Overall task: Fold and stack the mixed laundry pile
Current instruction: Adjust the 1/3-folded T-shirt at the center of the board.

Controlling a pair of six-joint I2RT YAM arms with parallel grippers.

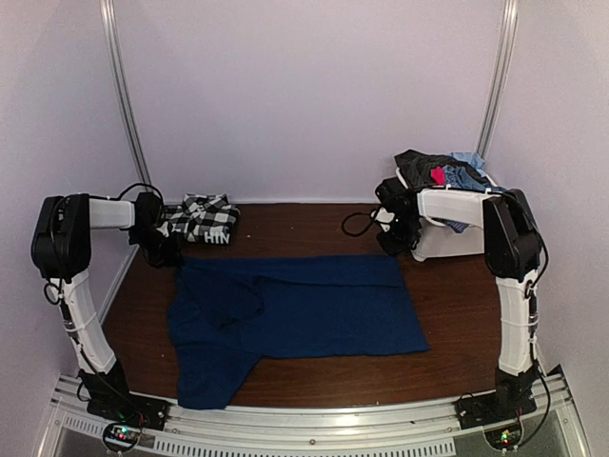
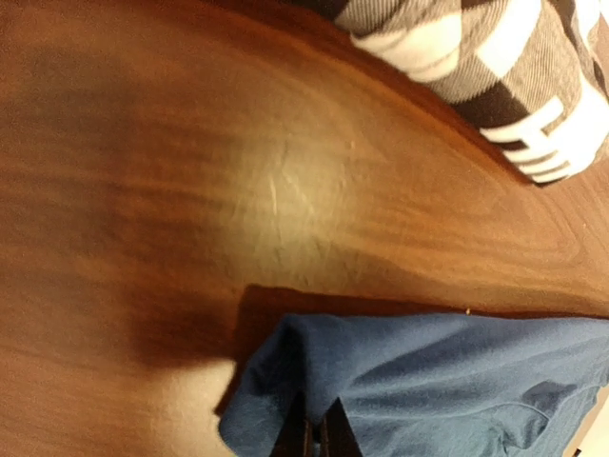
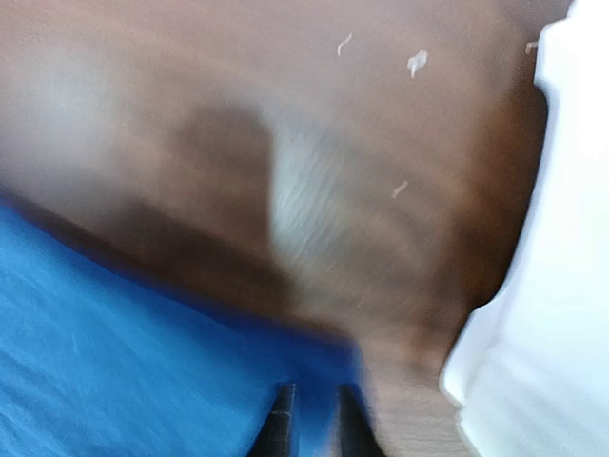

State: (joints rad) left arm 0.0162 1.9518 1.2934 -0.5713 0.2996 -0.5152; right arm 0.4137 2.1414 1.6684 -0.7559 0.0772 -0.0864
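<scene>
The navy garment (image 1: 304,309) lies spread mid-frame. The left gripper (image 2: 315,433) is just opening at its upper-left corner. The right gripper (image 3: 314,419) sits at its upper-right corner, opening and not gripping it.

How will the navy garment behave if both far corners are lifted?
Probably floppy: the navy garment lies flat with soft wrinkles, so it should sag between the corners. Likely light, since it looks like thin cloth. Its folded-over part may drop open.
</scene>
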